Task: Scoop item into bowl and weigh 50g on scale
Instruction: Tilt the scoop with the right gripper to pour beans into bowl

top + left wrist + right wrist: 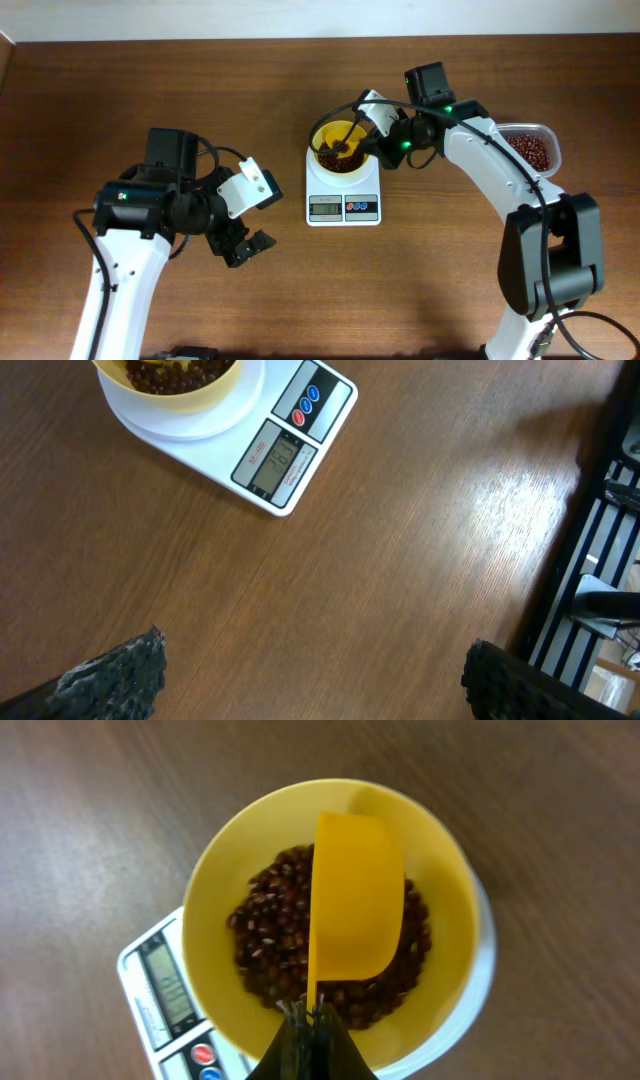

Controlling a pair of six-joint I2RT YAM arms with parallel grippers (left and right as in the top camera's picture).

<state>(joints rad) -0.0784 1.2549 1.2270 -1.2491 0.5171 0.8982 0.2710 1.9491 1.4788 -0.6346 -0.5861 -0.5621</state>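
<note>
Two arms work over a brown wooden worktop (200, 90), one on each side of the scale (343, 200). The right claw (310, 1017) is clamped on the thin handle of a yellow scoop (355, 905), which hangs directly above the bowl (440, 870). The scoop is turned on its side with its outer wall toward the wrist camera, so whether anything is in it cannot be told. The pale yellow bowl sits on the round platform of the small white scale, near the middle of the worktop. It holds a loose layer of dark red-brown beans (262, 935) that covers its bottom, and the walls above them are bare. The scale's grey screen and its red and blue buttons face the near edge of the worktop; digits show on the screen but are too small to read. More beans lie in a clear plastic tub (530, 148) at the right side of the worktop, just beside the right arm and well apart from the scale. The left claw (245, 243) hovers over bare wood to the left of the scale, apart from it, with its jaws spread wide and nothing between them. In the left wrist view its dark fingertips (120, 675) show at the bottom corners, with the scale and the bowl's rim at the upper left.
</note>
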